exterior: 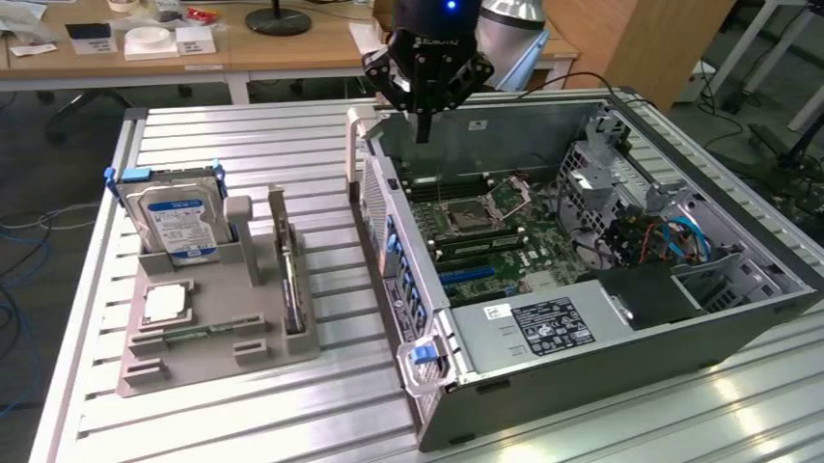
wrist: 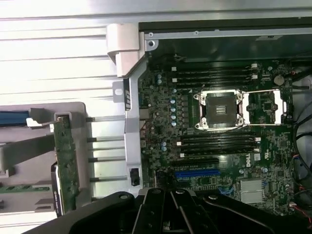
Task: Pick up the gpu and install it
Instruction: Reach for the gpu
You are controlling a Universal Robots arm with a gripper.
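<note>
In the exterior view my gripper [exterior: 423, 130] hangs at twelve o'clock over the open computer case [exterior: 618, 338], just above its rear edge. Its fingers look drawn together to a point, with nothing between them. The gpu [exterior: 291, 280] is well apart from it, at nine o'clock from the case. It stands on edge in a slot of the grey parts holder [exterior: 219, 338], with a blue-labelled hard drive [exterior: 180, 224] upright at about ten o'clock from it. By my reading the pick-up is not yet done and the install is all left. The holder and case rest on a ribbed aluminium tabletop [exterior: 258, 145]. Beyond it, at twelve o'clock, is a wooden tabletop [exterior: 296, 53] with small boxes, and cables trail on the floor [exterior: 19, 289] at nine o'clock.

In the wrist view the dark gripper body sits over the motherboard [wrist: 161, 122]. I see the processor socket [wrist: 222, 109] between the memory slots, and a blue expansion slot [wrist: 195, 173] that looks vacant. The card's green edge shows in the holder, outside the case wall.
</note>
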